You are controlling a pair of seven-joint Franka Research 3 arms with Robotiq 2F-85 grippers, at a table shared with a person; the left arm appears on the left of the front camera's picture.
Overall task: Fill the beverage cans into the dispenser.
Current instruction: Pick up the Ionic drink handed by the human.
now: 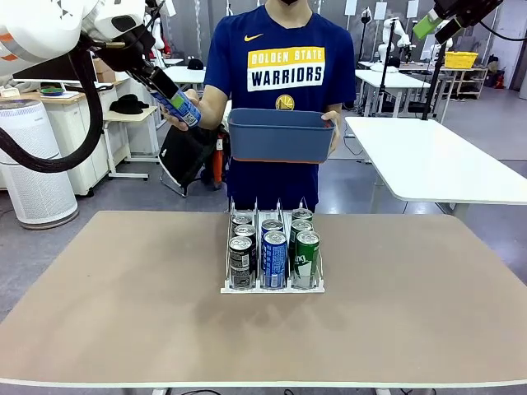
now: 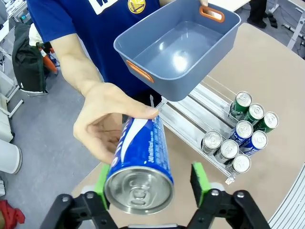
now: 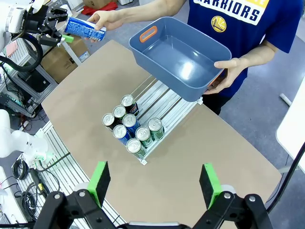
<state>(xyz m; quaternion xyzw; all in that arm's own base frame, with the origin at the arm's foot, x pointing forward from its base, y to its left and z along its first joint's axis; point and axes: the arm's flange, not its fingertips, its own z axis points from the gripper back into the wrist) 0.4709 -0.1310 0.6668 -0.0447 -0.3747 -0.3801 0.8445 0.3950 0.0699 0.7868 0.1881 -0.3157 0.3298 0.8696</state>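
Beverage cans [image 1: 272, 247] already stand in all three lanes of the dispenser [image 1: 272, 286] at the table's middle, while one more blue can [image 2: 142, 164] is mid-handover at the far left: the person's hand [image 2: 102, 121] grips its far end and the left gripper [image 2: 150, 180] is closing its pads around its near end, though a gap still shows on one side. The right gripper [image 3: 155, 182] hangs released, holding nothing, high above the table. Judging by this, the step is taking the can; next it must be carried right and lowered into a lane behind the queued cans, clear of the blue-grey bin [image 1: 280, 134] held above.
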